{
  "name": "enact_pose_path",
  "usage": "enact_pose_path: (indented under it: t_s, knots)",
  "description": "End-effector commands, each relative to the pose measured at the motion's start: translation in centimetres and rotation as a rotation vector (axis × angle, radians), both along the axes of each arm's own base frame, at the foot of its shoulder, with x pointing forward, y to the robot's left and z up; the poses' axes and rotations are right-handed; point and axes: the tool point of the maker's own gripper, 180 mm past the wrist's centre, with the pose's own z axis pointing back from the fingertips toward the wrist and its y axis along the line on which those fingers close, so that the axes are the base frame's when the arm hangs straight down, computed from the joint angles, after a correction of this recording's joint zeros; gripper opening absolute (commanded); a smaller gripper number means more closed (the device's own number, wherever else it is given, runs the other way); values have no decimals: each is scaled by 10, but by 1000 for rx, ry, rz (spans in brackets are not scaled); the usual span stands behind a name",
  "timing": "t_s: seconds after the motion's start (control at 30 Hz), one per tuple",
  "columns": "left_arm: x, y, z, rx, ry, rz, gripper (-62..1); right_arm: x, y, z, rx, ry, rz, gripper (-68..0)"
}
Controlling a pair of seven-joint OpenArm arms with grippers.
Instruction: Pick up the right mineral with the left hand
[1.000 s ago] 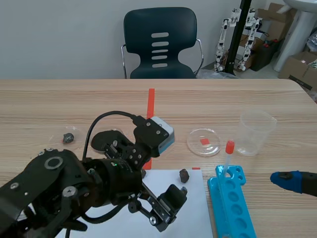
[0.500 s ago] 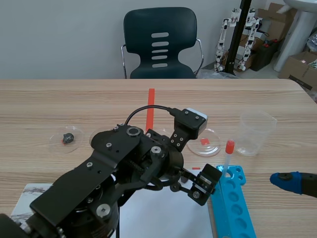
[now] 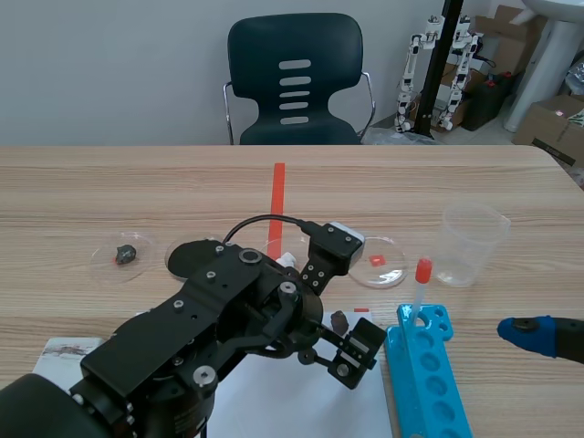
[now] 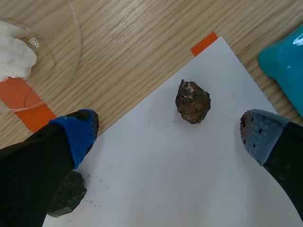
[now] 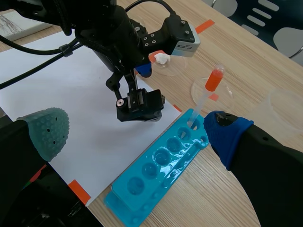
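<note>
We find the left hand (image 4: pixel 168 142) spread wide over the white paper sheet (image 4: pixel 189 189), one finger padded blue and the other grey-green, pinching nothing. The right mineral (image 4: pixel 192 101), a rusty brown-black lump, lies on the sheet between the two fingers and a little ahead of them. It touches neither, and bare paper lies all around it. It sits near the sheet's far corner, where an orange tape mark (image 4: pixel 204 43) meets the paper's edge. The teal tube rack (image 4: pixel 284 56) lies just beside the sheet's side edge, near the grey-green finger. A darker second mineral (image 4: pixel 66 195) lies farther left near the sheet's far edge, partly hidden under the blue-padded finger.

The right hand (image 5: pixel 135 137) is also spread and holds nothing. We see it well above the desk (image 3: pixel 91 182) at its right side, well apart from the right mineral, with the rack between them.

As for containers, a glass petri dish (image 4: pixel 78 42) ahead of the blue-padded finger holds a white lump (image 4: pixel 14 56). In the scene view a second petri dish (image 3: pixel 400 265) lies over a red tape square. A third petri dish (image 3: pixel 99 260), far to the left, holds a small dark stone (image 3: pixel 125 253). A clear plastic beaker (image 3: pixel 473 242) stands upright beyond the rack. A dropper (image 3: pixel 418 292) with an orange-red bulb stands in a well at the rack's far end.
</note>
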Motion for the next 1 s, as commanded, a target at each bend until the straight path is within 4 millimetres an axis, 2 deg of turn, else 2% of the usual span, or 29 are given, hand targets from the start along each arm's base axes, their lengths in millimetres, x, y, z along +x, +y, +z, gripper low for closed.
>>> enact_pose_path:
  t_s: [0.0, 0.43, 0.6, 0.97]
  knots:
    - [10, -13, 17, -40, -41, 2, 14, 2, 0, 6, 15, -20, -4, -84]
    - [17, -15, 23, -56, -71, 2, 14, 2, 0, 6, 15, -20, -4, -84]
    - [15, -22, 23, -60, -83, -26, 14, 2, 0, 6, 15, -20, -4, -84]
    - [6, -28, 9, -61, -49, -50, 14, 2, 0, 6, 15, -20, -4, -84]
